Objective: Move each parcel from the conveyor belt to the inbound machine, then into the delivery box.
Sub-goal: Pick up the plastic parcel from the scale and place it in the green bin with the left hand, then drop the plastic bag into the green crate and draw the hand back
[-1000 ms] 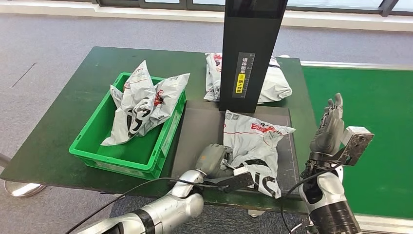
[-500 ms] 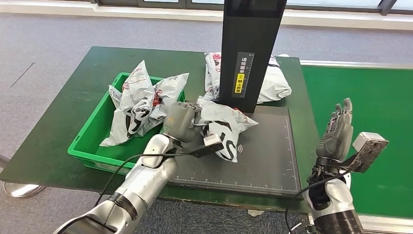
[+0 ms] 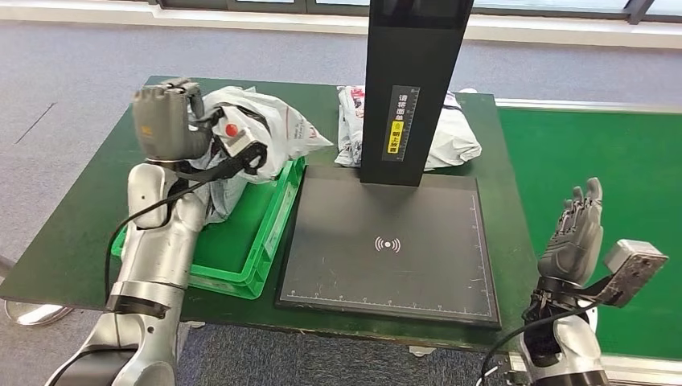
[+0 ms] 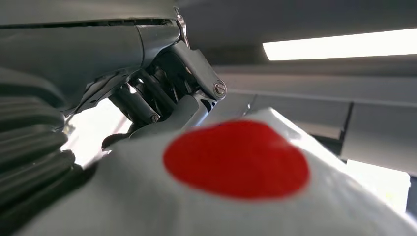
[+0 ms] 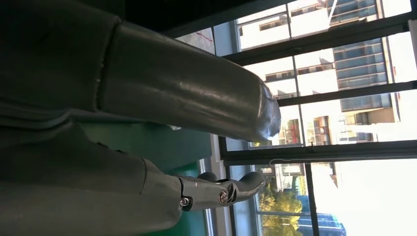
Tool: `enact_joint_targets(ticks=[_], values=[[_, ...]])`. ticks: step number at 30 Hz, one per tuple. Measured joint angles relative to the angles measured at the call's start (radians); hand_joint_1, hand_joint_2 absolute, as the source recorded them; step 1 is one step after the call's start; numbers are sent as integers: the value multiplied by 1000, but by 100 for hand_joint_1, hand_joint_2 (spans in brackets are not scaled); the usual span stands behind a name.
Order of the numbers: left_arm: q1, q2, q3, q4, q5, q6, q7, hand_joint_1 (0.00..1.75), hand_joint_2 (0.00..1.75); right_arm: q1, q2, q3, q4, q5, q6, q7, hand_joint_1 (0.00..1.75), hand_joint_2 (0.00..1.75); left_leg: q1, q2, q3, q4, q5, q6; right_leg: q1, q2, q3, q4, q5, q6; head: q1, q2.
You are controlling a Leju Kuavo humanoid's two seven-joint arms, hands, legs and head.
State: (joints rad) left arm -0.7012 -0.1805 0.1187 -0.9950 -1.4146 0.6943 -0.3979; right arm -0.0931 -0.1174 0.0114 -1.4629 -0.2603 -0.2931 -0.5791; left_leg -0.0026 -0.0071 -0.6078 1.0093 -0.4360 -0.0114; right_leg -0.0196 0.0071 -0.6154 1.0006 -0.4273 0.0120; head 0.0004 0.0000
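My left hand (image 3: 165, 122) is raised above the green delivery box (image 3: 265, 241) and grips a white plastic parcel (image 3: 269, 129) with red and black print. In the left wrist view that parcel (image 4: 236, 196) sits right against the hand (image 4: 162, 98), a red spot showing on it. Another crumpled parcel (image 3: 215, 197) lies in the box, mostly hidden by my arm. A further white parcel (image 3: 454, 137) rests on the table behind the black post of the inbound machine (image 3: 410, 88). The machine's black scan pad (image 3: 390, 245) is bare. My right hand (image 3: 573, 233) stands open beside the conveyor belt (image 3: 619, 185), fingers pointing up.
The dark green table (image 3: 88, 209) carries the box and the machine. Its front edge runs close to my body. Grey carpet floor (image 3: 72, 72) lies around the table on the left and behind.
My left hand lifted the parcel off the scan pad, carried it left and raised it above the green box. The right hand sank a little lower and stayed open.
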Motion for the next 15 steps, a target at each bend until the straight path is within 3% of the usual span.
enact_joint_targets(ticks=[6, 12, 15], values=[[0, 64, 89, -16, -22, 0, 16, 175, 175, 30, -33, -9, -17, -28, 1, 1, 0, 0, 0, 0, 0, 0, 0, 0, 0, 0, 0, 0, 0, 0, 0, 0], [-17, 127, 102, 64, -16, -6, 68, 175, 175, 58, -54, -21, -47, -43, 0, 9, 0, 0, 0, 0, 1, 0, 0, 0, 0, 0, -1, 0, 0, -1, 0, 0], [-38, 138, 114, 150, -41, -2, 74, 44, 175, 71, -59, -28, -63, -48, 0, 13, 0, 0, 0, 0, 1, 0, 0, 0, 0, 0, 0, 0, 0, -1, 0, 0]])
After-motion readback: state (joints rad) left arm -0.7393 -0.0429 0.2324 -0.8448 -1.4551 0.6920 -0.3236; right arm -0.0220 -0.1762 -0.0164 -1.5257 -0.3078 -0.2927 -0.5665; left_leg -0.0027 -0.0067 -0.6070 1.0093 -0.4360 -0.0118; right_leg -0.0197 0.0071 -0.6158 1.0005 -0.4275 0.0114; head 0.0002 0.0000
